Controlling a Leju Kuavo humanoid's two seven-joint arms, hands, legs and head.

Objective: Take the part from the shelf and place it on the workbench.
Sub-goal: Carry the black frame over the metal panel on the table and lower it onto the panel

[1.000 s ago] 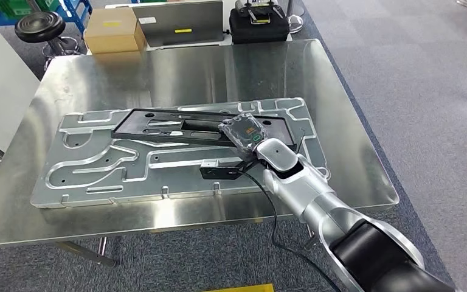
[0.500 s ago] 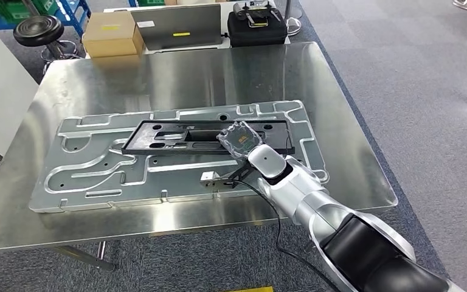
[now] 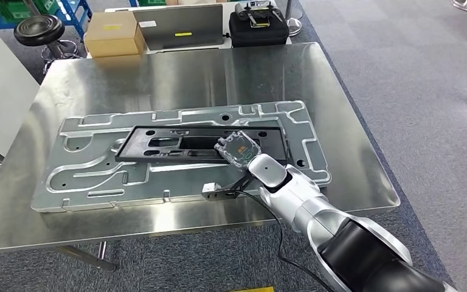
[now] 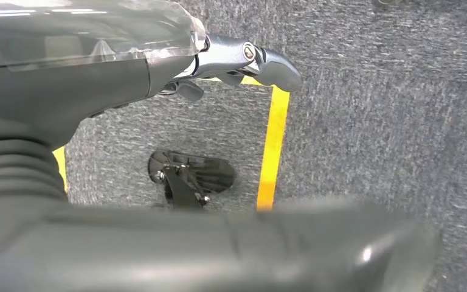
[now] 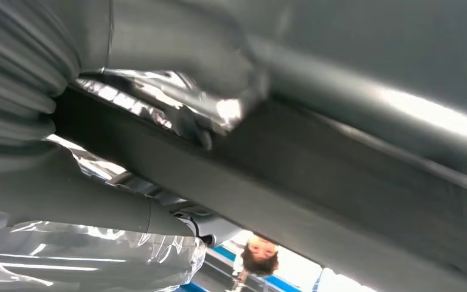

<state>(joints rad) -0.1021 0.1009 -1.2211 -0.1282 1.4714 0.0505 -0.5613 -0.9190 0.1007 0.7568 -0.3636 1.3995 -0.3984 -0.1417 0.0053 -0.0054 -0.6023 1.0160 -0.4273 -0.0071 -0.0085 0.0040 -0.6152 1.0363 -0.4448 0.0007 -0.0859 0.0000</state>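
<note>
Steel workbench [image 3: 176, 73], right hand [image 3: 239, 149] gripping black part [image 3: 176, 141] on grey plate [image 3: 85, 176]

Black frame [image 3: 176, 141] on a silver grooved plate [image 3: 97, 170], both on a shiny steel workbench [image 3: 176, 73]; beyond its far edge a tan cardboard box [image 3: 114, 33] and black case [image 3: 258, 27]; grey speckled carpet [image 4: 371, 121] with a yellow stripe [image 4: 273, 146].

The right hand [image 3: 238, 148] carries the black part [image 3: 194, 141] lower and flatter onto the plate [image 3: 91, 182]; its left end now sits nearer the plate's left side.
</note>
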